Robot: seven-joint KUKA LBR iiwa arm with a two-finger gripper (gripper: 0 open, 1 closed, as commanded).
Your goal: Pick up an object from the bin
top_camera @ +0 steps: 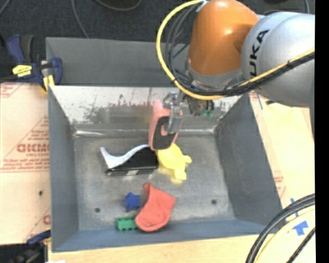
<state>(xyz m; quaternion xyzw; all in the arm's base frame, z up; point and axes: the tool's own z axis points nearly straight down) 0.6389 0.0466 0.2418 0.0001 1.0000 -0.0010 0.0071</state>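
Front of bin: you see a green block (125,223), a blue piece (131,201) and a red soft thing (154,208).
Middle: a black-and-white object (129,160) touches a yellow toy (172,162).
Back: your gripper (172,126) pinches a pink-and-black object (156,122), upright just above the yellow toy.

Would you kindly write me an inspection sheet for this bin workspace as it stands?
surface: grey metal bin, floor scuffed, back wall scratched.
job's things: pink-and-black thing, upright near the back wall, right at the gripper; whether it is gripped, cannot tell.
clutter: yellow toy, black-and-white tool, red cloth, blue piece, green block.
grippers: gripper, low in the bin under the orange cover.
cables: yellow and black cables looped round the wrist.
surroundings: dark floor with thin cords.
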